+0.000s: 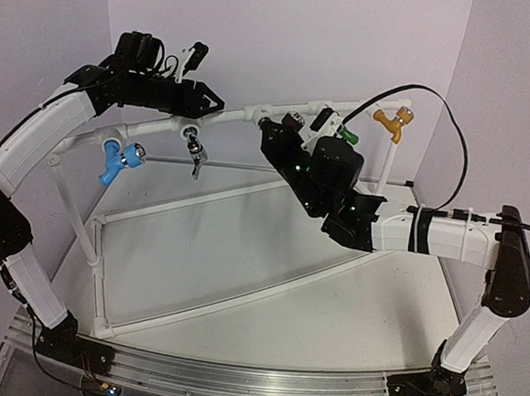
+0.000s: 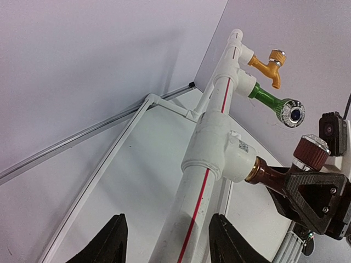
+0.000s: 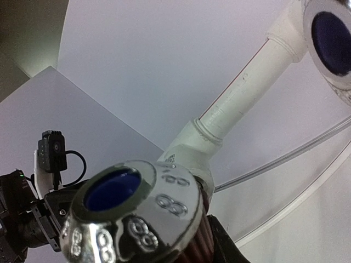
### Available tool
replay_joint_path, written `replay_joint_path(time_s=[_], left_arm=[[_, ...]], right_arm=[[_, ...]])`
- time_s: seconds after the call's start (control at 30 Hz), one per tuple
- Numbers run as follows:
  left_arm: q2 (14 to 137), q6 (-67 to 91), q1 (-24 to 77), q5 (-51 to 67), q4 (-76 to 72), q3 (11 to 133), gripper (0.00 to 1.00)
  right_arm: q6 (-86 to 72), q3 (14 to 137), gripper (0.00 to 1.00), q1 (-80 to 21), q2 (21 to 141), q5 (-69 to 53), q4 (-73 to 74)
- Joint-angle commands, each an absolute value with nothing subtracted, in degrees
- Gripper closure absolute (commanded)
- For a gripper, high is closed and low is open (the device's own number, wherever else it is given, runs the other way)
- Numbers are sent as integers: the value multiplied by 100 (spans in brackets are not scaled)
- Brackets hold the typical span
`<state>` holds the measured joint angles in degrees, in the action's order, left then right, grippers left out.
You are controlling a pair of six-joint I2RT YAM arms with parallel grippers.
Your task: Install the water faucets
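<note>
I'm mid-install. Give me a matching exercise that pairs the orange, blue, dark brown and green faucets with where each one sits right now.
Things:
1. orange faucet
2. blue faucet
3. dark brown faucet
4. green faucet

Places:
A. gripped by the right gripper, threaded end at a tee fitting
B. at the right end of the top pipe
C. on the pipe's left part, beside the chrome faucet
D. between the dark brown and orange ones

Pairs: 1-B; 2-C; 3-A; 4-D
</note>
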<state>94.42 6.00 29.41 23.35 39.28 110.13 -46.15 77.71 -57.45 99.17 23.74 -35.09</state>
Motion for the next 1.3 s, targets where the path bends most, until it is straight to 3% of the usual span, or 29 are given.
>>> replay_joint_path(time_s=[0.0,0.1,0.2,0.53,0.7,0.8,0.9,1.0,1.1,1.27], left_arm=[[9419,817,3076,2586,5083,10618,47],[9431,809,3076,2550,5085,10598,47],[9434,788,3076,2513,5086,10569,48],[9537,774,3076,2486,5141,10634,47],[9519,766,3076,2455,5145,10611,47],[9533,765,3076,2461,5156,10615,47],[9536,756,3076,2463,5158,10625,47],[9532,764,3076,2484,5144,10619,47],[9523,755,3076,2469,5125,10575,47],[9489,738,3075,2327,5104,10495,47]], right_arm=[[-5677,8055,69,-5728,9908,1955,-3587],[-5050,8087,36,-5749,9776,1840,-3047],[-4400,8108,25,-5786,9606,1665,-2493],[-3304,7593,27,-5883,9027,1997,-2819],[-2831,7643,43,-5889,9024,2238,-2806],[-2477,7761,60,-5904,9176,2385,-2797],[-2105,8000,84,-5925,9371,2393,-2653],[-1467,8131,98,-6027,9510,2531,-2603],[-391,8215,100,-6186,9630,2544,-2645],[3013,8022,100,-6793,9973,2939,-3580]])
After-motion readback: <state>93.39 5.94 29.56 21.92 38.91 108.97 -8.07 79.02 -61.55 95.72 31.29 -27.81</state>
